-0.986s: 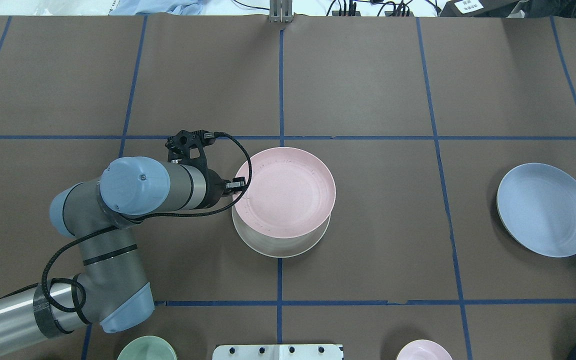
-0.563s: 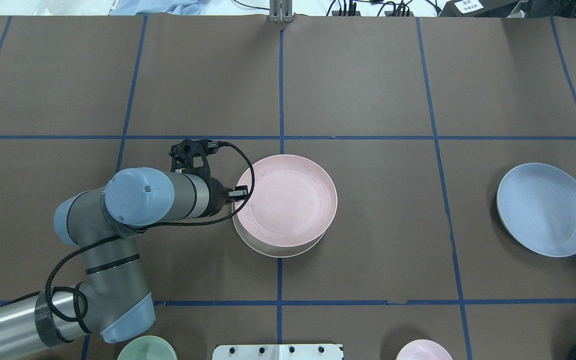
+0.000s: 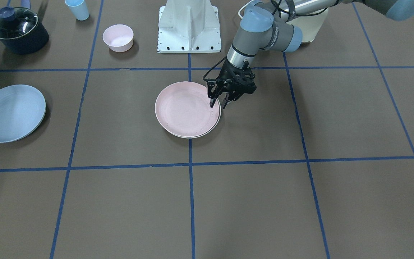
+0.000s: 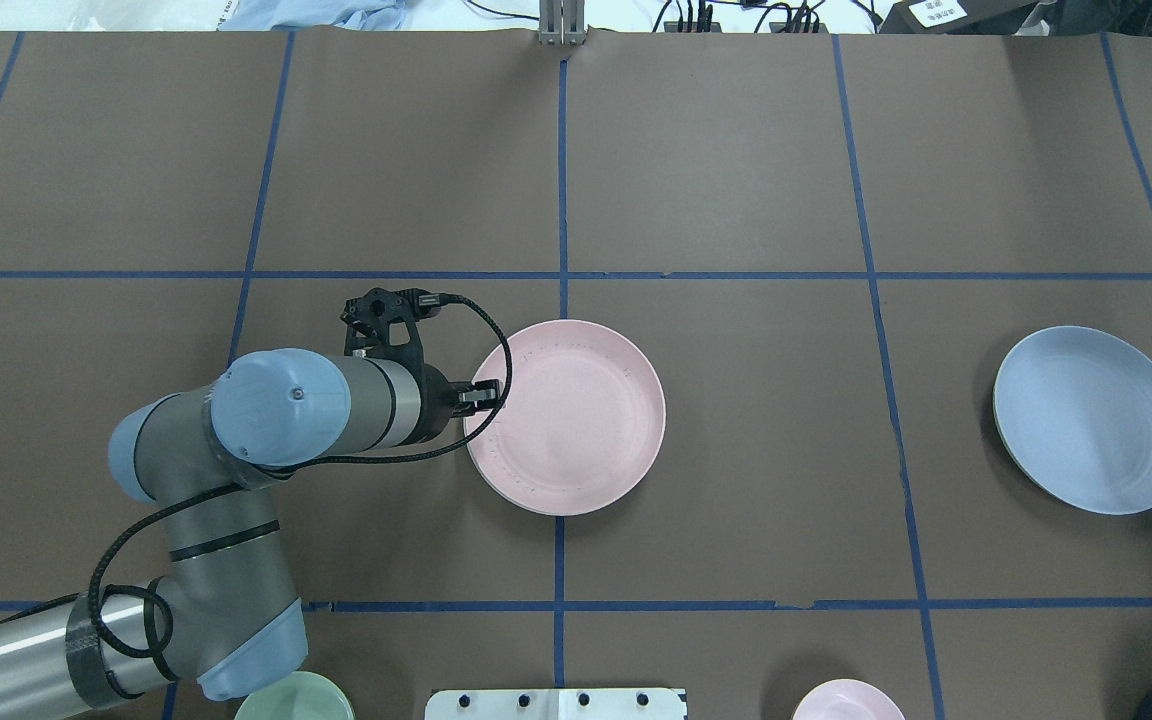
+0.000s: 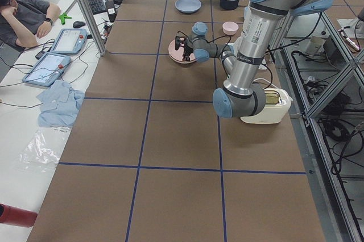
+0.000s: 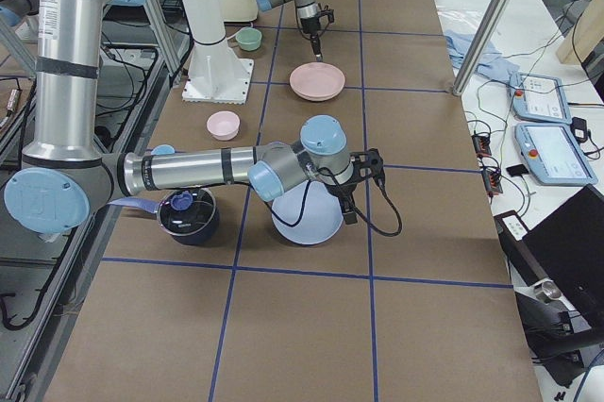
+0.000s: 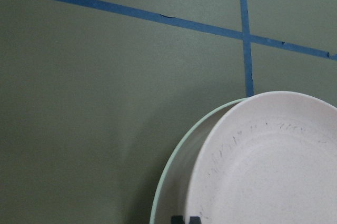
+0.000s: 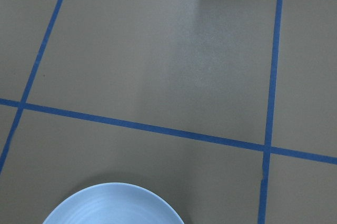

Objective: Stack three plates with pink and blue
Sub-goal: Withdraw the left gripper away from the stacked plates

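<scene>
Since the pale pink round plastic plate [image 4: 571, 420] looks light and stiff, its low rim suits pinching; the left gripper [image 3: 218, 105] straddles it, jaws apart.

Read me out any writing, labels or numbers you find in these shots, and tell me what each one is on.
Nothing here can be read clearly.
Lettering on the left arm's grey sleeve: blurred, unreadable.
Lettering down the left arm's upright tube: too small to read.
Print on the white label stuck to a dark box: too small to read.
</scene>
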